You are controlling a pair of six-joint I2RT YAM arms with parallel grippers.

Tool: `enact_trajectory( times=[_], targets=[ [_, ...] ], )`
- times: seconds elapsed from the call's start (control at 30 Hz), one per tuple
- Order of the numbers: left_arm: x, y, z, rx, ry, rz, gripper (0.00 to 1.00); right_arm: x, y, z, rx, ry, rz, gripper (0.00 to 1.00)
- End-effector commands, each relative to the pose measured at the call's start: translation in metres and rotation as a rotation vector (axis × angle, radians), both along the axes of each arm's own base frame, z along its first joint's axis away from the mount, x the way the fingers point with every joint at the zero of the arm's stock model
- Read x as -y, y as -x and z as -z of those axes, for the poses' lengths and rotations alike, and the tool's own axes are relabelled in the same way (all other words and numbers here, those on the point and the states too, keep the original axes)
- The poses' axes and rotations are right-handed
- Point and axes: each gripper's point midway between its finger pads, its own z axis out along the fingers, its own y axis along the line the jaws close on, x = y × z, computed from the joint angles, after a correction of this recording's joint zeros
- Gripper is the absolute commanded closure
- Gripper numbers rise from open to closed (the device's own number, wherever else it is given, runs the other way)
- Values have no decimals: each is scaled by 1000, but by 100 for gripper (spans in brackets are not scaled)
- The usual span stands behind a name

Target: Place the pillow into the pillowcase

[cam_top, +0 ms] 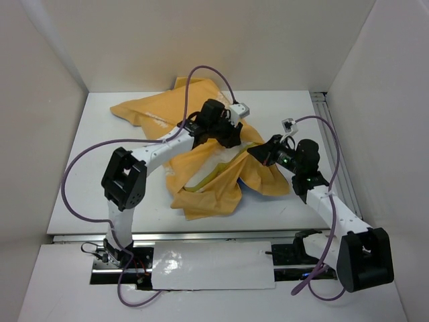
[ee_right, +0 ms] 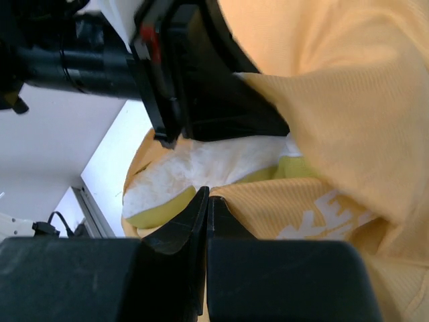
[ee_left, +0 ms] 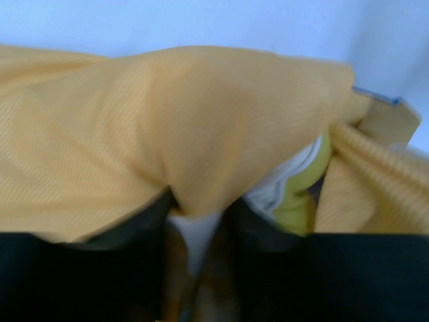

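The orange pillowcase point(cam_top: 201, 196) lies bunched across the middle of the table, its mouth facing right. The cream pillow point(cam_top: 216, 161) shows inside that mouth. My left gripper point(cam_top: 236, 139) sits at the mouth's upper lip. In the left wrist view its jaws point(ee_left: 201, 221) close on a fold of pillowcase point(ee_left: 134, 134), with white pillow point(ee_left: 295, 171) beside it. My right gripper point(cam_top: 255, 153) is shut on the lower lip. The right wrist view shows its tips point(ee_right: 206, 194) pinching the lettered pillowcase point(ee_right: 322, 201) edge, the pillow point(ee_right: 201, 161) just beyond.
White walls enclose the table point(cam_top: 281, 107) on three sides. A metal rail point(cam_top: 330, 134) runs along its right edge. Purple cables point(cam_top: 74, 174) loop off both arms. The left arm's black fingers point(ee_right: 228, 107) hang close beside my right gripper.
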Motion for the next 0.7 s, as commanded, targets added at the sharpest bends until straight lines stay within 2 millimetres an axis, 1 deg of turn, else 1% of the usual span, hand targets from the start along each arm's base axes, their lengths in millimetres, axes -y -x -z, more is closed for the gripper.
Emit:
enact_trajectory(
  times=[0.0, 0.03, 0.07, 0.1, 0.13, 0.17, 0.2, 0.23, 0.27, 0.3, 0.33, 0.4, 0.47, 0.5, 0.53, 0.57, 0.6, 0.63, 0.67],
  targets=[
    [-1, -5, 34, -5, -67, -60, 100, -4, -6, -78, 254, -43, -31, 100],
    [-4, -11, 38, 10, -69, -99, 100, -2, -8, -81, 262, -32, -17, 100],
    [-10, -15, 48, 15, -84, -145, 100, 4, -11, -87, 276, -26, 16, 100],
    [-18, -20, 58, 21, -101, -202, 100, 8, -13, -88, 265, -18, 48, 100],
    [-35, -25, 81, 12, -157, -303, 100, 18, -18, -98, 288, -21, 106, 100],
    [-50, -28, 97, -16, -206, -352, 100, 21, -13, -110, 324, -30, 126, 100],
    [-55, -28, 109, -39, -252, -367, 100, 24, -11, -116, 349, -26, 142, 100],
    [-61, -35, 128, -62, -305, -418, 100, 29, -10, -130, 386, -37, 178, 100],
    [-70, -40, 138, -79, -341, -459, 100, 33, -9, -136, 402, -43, 203, 100],
    [-79, -35, 151, -115, -397, -482, 100, 37, -5, -150, 429, -52, 223, 100],
    [-83, -41, 159, -122, -422, -531, 100, 39, -5, -162, 460, -50, 234, 100],
    [-97, -46, 162, -126, -448, -604, 100, 40, 2, -176, 504, -62, 235, 100],
    [-111, -47, 170, -121, -498, -684, 100, 37, 11, -189, 543, -80, 213, 100],
    [-123, -55, 170, -126, -506, -725, 100, 37, 17, -197, 567, -85, 202, 100],
    [-132, -57, 169, -141, -535, -770, 100, 41, 17, -202, 586, -71, 229, 100],
    [-145, -58, 178, -168, -563, -804, 100, 44, 23, -211, 612, -69, 240, 100],
    [-147, -55, 179, -177, -578, -801, 100, 46, 24, -212, 619, -62, 256, 100],
    [-157, -54, 183, -186, -590, -827, 100, 49, 25, -215, 632, -59, 269, 100],
    [-160, -49, 189, -196, -605, -824, 100, 49, 25, -214, 639, -51, 271, 100]
  ],
)
